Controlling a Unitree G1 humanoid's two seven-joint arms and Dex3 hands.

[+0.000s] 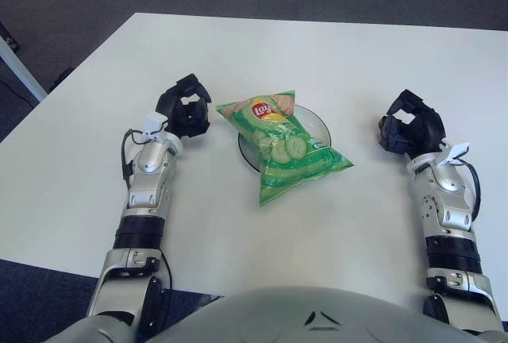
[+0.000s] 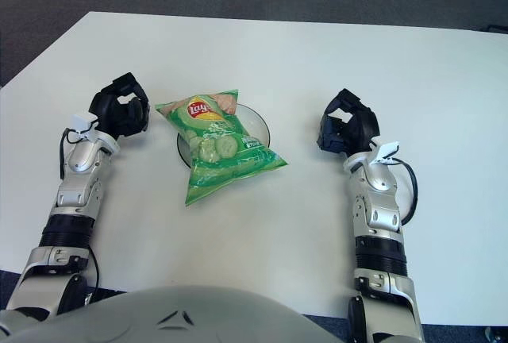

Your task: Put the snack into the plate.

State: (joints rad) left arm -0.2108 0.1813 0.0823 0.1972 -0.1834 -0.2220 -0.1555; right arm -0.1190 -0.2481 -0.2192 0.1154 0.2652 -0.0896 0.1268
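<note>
A green Lay's snack bag (image 1: 284, 144) lies across a small dark-rimmed plate (image 1: 322, 125) in the middle of the white table; its lower end hangs over the plate's near rim. My left hand (image 1: 186, 113) shows just left of the bag's top corner, a small gap apart, fingers loosely arched and holding nothing. My right hand (image 1: 409, 126) is well to the right of the plate, its fingers also relaxed and empty. Most of the plate is hidden under the bag.
The white table (image 1: 254, 49) stretches far behind the plate. Its left edge (image 1: 71, 81) runs diagonally, with dark carpet beyond. A white bar (image 1: 20, 69) shows at the far left.
</note>
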